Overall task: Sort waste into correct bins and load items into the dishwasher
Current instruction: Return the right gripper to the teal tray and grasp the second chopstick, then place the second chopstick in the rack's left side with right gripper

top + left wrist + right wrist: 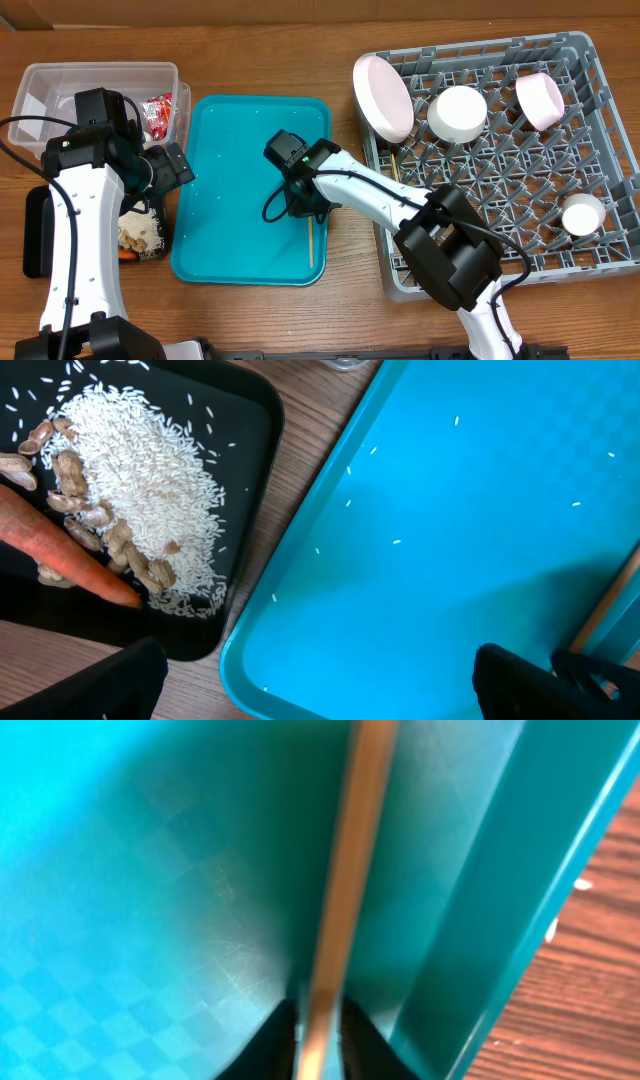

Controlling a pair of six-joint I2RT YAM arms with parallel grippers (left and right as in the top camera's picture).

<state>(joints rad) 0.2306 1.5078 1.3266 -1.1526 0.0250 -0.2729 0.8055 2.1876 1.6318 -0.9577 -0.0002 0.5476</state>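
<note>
**Chopstick pickup, centre of the overhead frame.** My right gripper (320,1048) is closing around a wooden chopstick (345,890). Its dark tips stand on both sides of the stick at the bottom of the wrist view.

The chopstick lies flat on the floor of the teal tray (230,130), just beside the tray's right-hand wall. The grey dish rack (600,60) fills the right of the frame.

I judge the stick to be light, stiff and smooth. It should lift easily, but it is thin enough to swivel or slip between the pads. The arm hides how far along the stick my hold will sit. A grip near the middle would carry it steadiest, and a hold near one end might let the free end catch the rim.

My left gripper (320,688) hangs over the teal tray's left edge with its pincer wide apart, holding nothing. Beside it is the black tray (245,420) of rice (150,470) and a carrot (60,555).

A red wrapper (158,112) sits in the clear tub (60,75) at upper left. Its print is too small to read, and I find no other writing.
</note>
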